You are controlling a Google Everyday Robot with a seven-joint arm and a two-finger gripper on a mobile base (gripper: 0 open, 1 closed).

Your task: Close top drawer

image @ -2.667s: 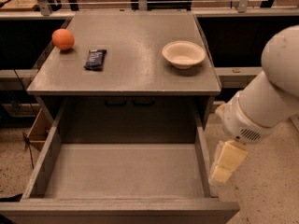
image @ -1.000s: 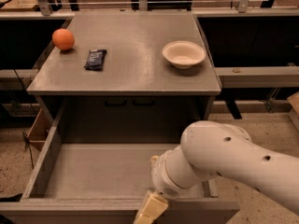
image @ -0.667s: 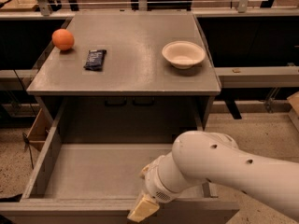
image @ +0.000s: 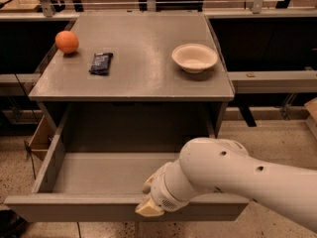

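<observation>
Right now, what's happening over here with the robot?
The robot's arm holds the gripper at the front panel of the top drawer, near its middle. The drawer stands pulled out, not yet closed. An orange, a dark packet and a bowl sit on the cabinet top.

The top drawer (image: 69, 208) is a wide grey box, pulled far out of the grey cabinet (image: 131, 92) and standing open towards the camera. Its plain flat front panel runs level across the lower part of the view. Smooth side walls lead back from it into the shadowed opening, and a smooth grey floor shows between them. The hand (image: 148, 206) sits at the front panel's upper edge, right of its middle, hiding part of the rim and floor
</observation>
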